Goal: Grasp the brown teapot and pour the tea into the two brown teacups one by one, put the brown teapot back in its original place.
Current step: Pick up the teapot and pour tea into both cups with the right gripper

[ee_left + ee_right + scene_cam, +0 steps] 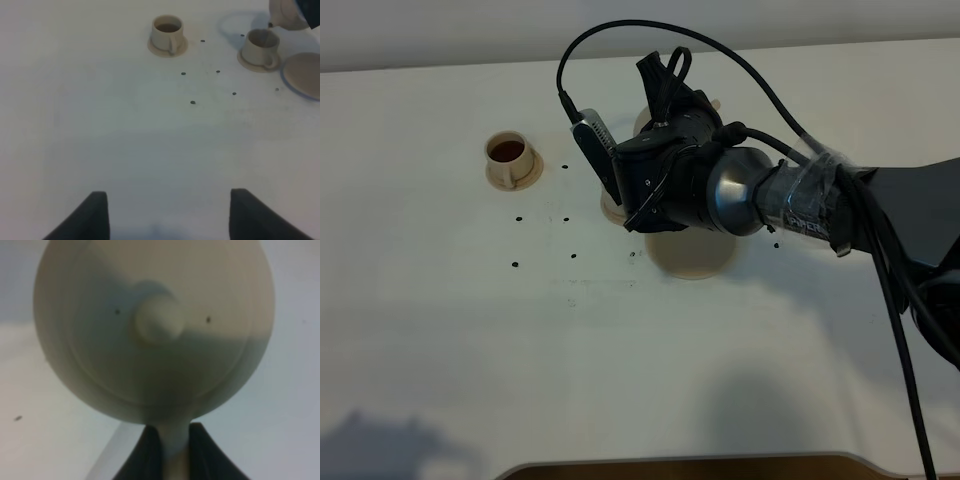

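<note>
catalogue of items, listed left to right, each placed against the bare saucer (692, 262).

1. left gripper (167, 217): being held low over the white table (420, 330), well apart from the bare saucer. its jaws are being held wide apart, and nothing is being gripped.
2. filled teacup (509, 155): being shown upright, far to the left of the bare saucer. dark tea is being shown inside it.
3. black dots (574, 257): being shown scattered on the table between the filled teacup and the bare saucer.
4. second teacup (260, 46): being shown upright just left of the bare saucer. in the high view it is being largely covered by the right arm (790, 195). its contents cannot be told.
5. brown teapot (150, 340): being held beyond the bare saucer, close beside the second teacup. its lid knob (159, 319) is being faced toward the right wrist camera. whether it is being tilted cannot be told.
6. right gripper (175, 432): being clamped tight on the teapot's loop handle (175, 460), one dark finger on either side of it.
</note>
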`<state>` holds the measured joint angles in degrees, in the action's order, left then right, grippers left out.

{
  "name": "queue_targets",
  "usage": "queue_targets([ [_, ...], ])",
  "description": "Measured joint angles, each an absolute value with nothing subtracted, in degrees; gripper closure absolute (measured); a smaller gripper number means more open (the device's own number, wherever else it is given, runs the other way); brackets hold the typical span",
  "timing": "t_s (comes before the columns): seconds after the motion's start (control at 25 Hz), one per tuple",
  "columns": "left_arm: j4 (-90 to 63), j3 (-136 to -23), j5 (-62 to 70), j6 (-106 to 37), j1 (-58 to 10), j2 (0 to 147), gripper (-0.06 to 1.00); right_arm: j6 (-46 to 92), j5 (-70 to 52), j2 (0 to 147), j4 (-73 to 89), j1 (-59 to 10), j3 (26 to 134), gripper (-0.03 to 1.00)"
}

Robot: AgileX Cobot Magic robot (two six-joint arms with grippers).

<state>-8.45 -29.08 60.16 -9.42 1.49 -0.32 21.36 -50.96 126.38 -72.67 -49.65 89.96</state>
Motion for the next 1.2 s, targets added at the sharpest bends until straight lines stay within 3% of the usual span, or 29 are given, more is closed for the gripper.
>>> queue_targets([
  [1.2,-8.5,-29.1,60.2,-9.3,1.5,-0.3,0.4,26.4,-51.3,126.4,-80.0,-50.6,90.0,0.87],
])
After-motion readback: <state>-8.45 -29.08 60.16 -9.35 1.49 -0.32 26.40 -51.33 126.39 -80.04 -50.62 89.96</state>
